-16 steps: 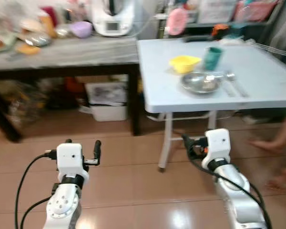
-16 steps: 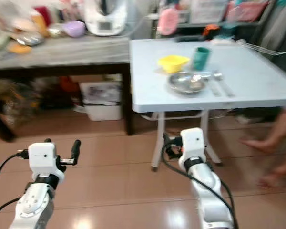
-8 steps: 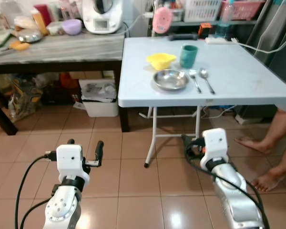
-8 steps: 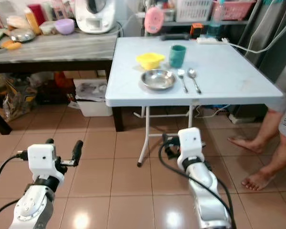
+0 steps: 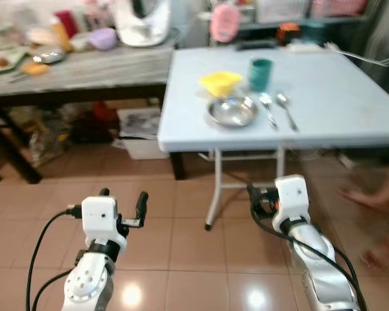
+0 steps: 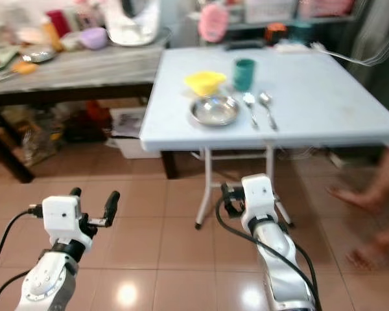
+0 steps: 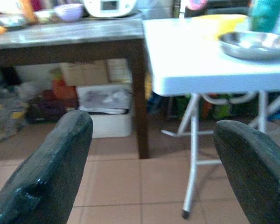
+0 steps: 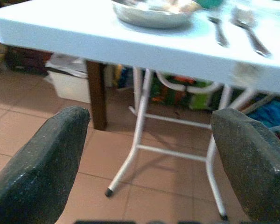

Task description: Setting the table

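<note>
White folding worktop (image 5: 350,97) carrying a round steel plate (image 5: 232,111), with a yellow plastic bowl (image 5: 220,82) and a teal cup (image 5: 260,73) just behind it, and a metal fork (image 5: 268,107) and a metal spoon (image 5: 286,109) side by side to its right. Left gripper (image 5: 122,201) and right gripper (image 8: 144,154) held over the tiled floor (image 5: 181,253) short of the worktop, fingers spread, holding nothing

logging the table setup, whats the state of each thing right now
plate: flat on white table, nothing clearly in it
yellow bowl: upright, behind plate
green cup: upright
fork: lying right of plate
spoon: lying beside fork
left pincer: open, holding nothing
right pincer: open, holding nothing
</note>
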### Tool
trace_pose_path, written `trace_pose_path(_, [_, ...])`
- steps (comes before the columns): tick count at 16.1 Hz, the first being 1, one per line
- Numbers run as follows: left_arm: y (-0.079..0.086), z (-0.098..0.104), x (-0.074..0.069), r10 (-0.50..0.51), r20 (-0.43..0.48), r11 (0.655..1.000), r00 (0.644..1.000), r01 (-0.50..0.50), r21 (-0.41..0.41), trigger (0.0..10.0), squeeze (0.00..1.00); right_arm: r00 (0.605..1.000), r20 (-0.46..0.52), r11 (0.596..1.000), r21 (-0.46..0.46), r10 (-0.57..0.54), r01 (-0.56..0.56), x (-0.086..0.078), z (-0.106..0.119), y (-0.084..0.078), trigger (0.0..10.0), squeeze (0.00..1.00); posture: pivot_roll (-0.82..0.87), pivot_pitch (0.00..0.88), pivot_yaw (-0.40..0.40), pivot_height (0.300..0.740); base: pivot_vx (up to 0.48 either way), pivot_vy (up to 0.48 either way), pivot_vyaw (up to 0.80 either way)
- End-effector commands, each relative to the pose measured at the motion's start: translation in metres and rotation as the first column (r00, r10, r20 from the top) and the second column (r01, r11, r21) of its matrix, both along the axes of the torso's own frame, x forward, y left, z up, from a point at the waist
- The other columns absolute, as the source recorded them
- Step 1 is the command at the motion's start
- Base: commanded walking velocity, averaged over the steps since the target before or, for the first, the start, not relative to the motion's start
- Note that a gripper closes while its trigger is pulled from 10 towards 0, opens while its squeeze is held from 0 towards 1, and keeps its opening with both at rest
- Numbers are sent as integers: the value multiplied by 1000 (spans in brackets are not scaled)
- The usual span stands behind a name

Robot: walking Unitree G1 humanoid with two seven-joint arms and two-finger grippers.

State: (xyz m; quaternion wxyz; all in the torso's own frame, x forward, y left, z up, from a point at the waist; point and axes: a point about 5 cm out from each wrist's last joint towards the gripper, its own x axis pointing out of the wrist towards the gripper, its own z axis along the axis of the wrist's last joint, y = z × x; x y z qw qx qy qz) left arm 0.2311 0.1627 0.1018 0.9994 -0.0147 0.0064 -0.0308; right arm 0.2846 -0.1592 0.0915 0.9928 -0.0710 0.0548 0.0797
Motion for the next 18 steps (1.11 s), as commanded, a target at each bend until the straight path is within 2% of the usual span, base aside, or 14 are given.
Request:
trace_pose_path(1, [9,2,0,17,6,1000,1000,-17,15,10000,0,999,29,999,23,36,-36,4,7,12,10000,0,-103,51,56,740,472,0,0])
trace_pose_path(7, [5,1,0,-5,-7,1000,1000,5,-13,10000,0,998,36,999,22,43,-44,3,8,11,10000,0,-105,53,54,740,439,0,0])
trace_pose_path(14, [3,3,-1,-33,11,999,999,34,-13,10000,0,997,59,998,33,51,-53,1,13,9,10000,0,-111,53,48,740,0,0,0])
trace_pose_path(16, [1,9,-2,-55,39,998,998,56,-31,10000,0,995,88,999,20,42,-44,-1,18,5,10000,0,-115,57,47,740,0,0,0])
trace_pose_path(18, [6,8,-9,-35,33,999,999,35,-23,10000,0,995,99,1000,8,2,-2,-8,20,-4,10000,0,-134,62,51,740,0,0,0])
